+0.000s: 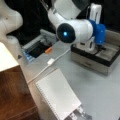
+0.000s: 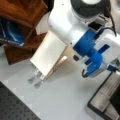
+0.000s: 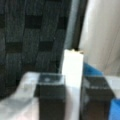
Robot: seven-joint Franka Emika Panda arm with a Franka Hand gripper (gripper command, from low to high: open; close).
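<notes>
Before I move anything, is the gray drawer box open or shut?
Open: the drawer box shows a dark hollow top in a front view, below the gripper.

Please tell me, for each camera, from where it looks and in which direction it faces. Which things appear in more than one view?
Front view: high, looking down on the grey table, white notebook and grey tray; the arm's white and blue links show.
Front view: nearly overhead, looking down at the notebook, wooden shelf and tray; the arm fills the top.
Wrist view: looks past the gripper at a dark woven backdrop.
Both front views share table, notebook, tray.
</notes>
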